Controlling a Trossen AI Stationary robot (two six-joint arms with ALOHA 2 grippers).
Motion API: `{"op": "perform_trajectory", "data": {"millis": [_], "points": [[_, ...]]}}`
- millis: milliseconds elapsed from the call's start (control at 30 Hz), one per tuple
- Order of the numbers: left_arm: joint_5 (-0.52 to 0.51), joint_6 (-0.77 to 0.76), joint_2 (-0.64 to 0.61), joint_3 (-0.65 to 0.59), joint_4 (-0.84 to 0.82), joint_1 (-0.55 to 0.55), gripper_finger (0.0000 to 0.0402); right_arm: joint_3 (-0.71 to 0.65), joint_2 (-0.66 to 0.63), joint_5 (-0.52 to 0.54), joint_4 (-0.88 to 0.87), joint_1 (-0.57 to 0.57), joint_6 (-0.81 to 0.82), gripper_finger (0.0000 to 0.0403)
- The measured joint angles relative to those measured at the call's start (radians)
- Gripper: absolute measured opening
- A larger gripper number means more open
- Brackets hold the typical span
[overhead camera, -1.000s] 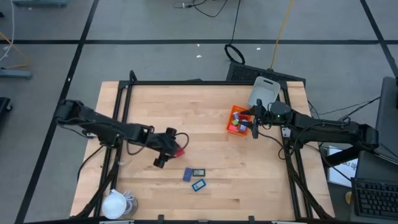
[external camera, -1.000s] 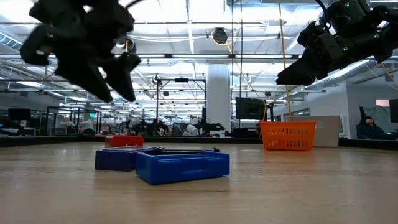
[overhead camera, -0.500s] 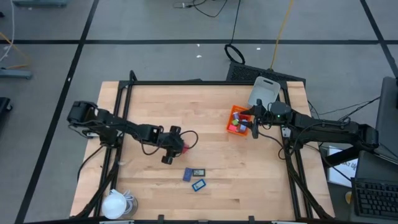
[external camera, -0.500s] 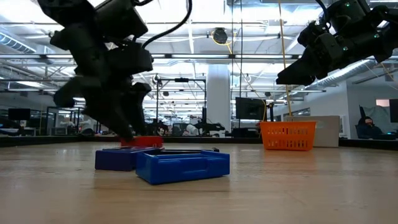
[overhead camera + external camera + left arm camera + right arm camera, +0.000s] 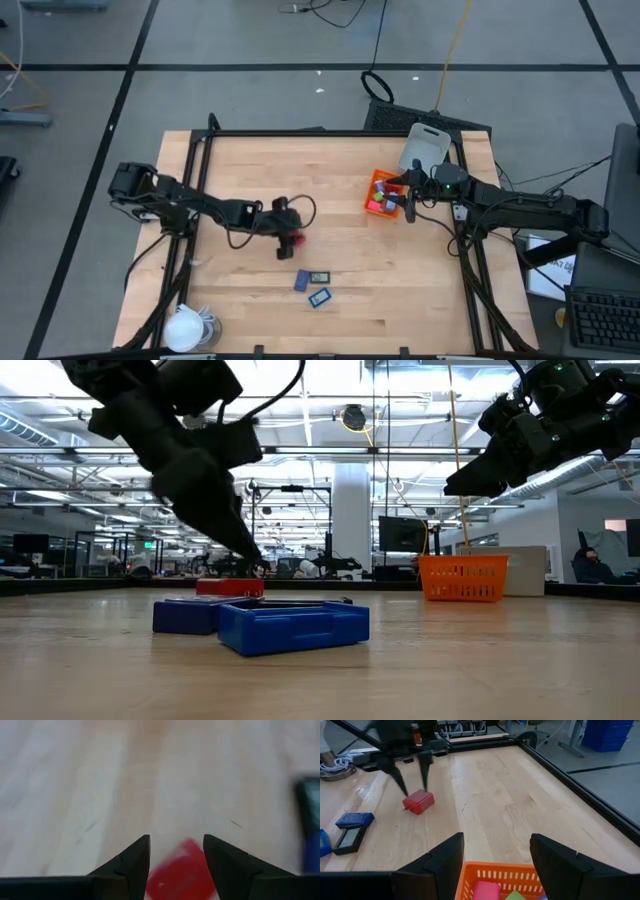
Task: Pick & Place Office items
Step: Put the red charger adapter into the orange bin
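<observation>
1. Two arms reach over the wooden table (image 5: 250, 170), the left one from the left edge and the right one from the right edge.
2. The left gripper (image 5: 289, 240) is down near the middle of the table, pointed at a red block (image 5: 293, 241) that lies on the wood.
3. In the left wrist view its two dark fingers (image 5: 131, 862) stand a little apart with the red block (image 5: 182, 872) showing between them; the pads do not press on the block.
4. The right wrist view shows those same fingers just above the red block (image 5: 418, 801), not yet around it, which rests flat on the table.
5. Toward the front edge from the red block lie three flat pieces close together: a blue one (image 5: 301, 281), a dark one (image 5: 319, 277) just beside it, and another blue one (image 5: 320, 297) nearest the front edge.
6. The right gripper (image 5: 408, 197) hangs above the orange basket (image 5: 372, 190) near the right edge, its fingers (image 5: 440, 862) apart and holding nothing.
7. Several small coloured pieces lie inside the basket, a red one (image 5: 486, 891) among them.
8. A grey lid (image 5: 428, 146) lies just behind the basket near the back right corner.
9. A white round lump with a cord (image 5: 185, 327) sits at the front left corner.
</observation>
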Motion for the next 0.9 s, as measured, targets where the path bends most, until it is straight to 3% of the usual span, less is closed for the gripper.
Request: {"op": "perform_trajectory", "data": {"millis": [133,333,467,667,900], "points": [[-0.056,-0.177,0.0,0.0,-0.015,0.026,0.021,0.0,0.0,0.0,0.0,0.0,0.0,0.0219],[-0.006,-0.175,0.0,0.0,-0.022,0.038,0.027,0.0,0.0,0.0,0.0,0.0,0.0,0.0219],[0.008,-0.076,-0.001,0.0,-0.027,0.037,0.0308,0.0,0.0,0.0,0.0,0.0,0.0,0.0219],[0.151,0.214,0.034,0.001,-0.05,0.023,0.0325,0.0,0.0,0.0,0.0,0.0,0.0,0.0219],[0.155,0.221,0.132,0.004,-0.028,0.055,0.0308,0.0,0.002,0.0,-0.002,0.0,0.0,0.0219]]}}
